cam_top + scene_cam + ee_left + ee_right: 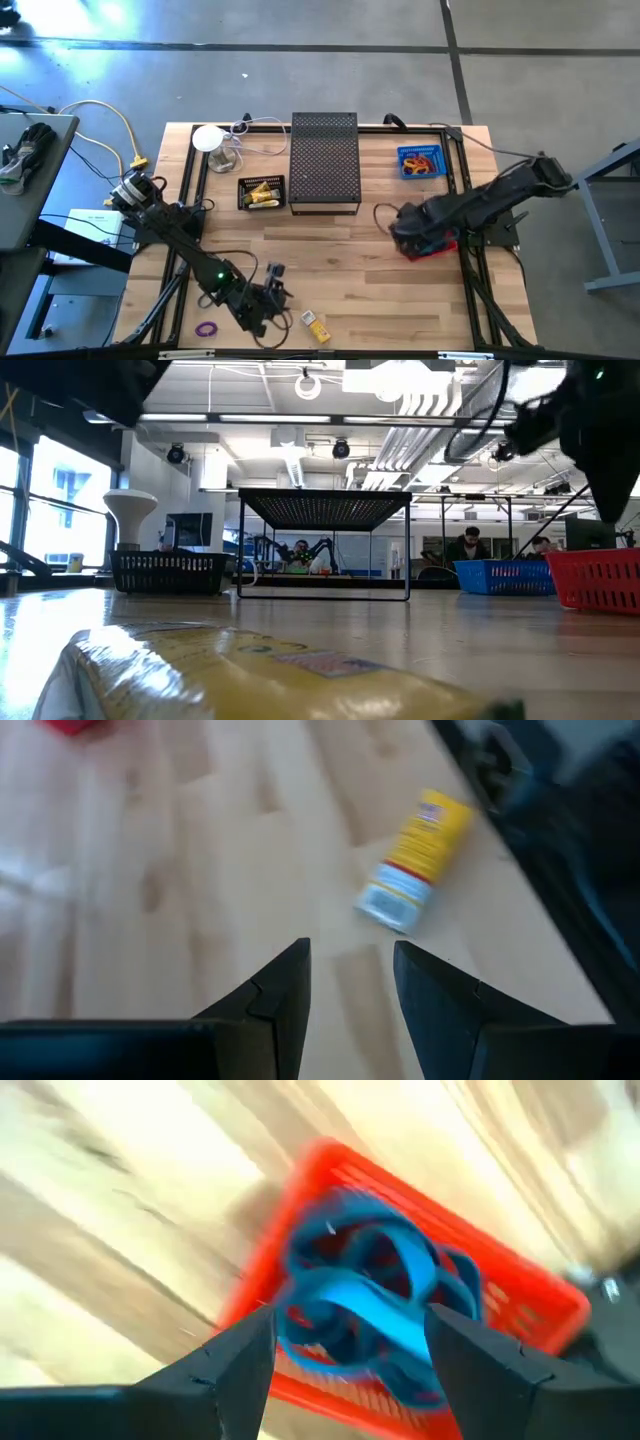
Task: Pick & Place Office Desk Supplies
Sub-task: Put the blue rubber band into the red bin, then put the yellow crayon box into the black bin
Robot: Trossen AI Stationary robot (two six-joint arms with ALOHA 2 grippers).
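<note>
Right end effector (412,238) hides most of the red basket (440,247).

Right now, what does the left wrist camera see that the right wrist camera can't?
Only the left wrist view shows the small yellow rectangular packet lying on the table beyond the empty, open left claw. Only the right wrist view shows the blue rubber-band loops in the red plastic basket beneath the open right claw. Both show the light wooden table.
</note>
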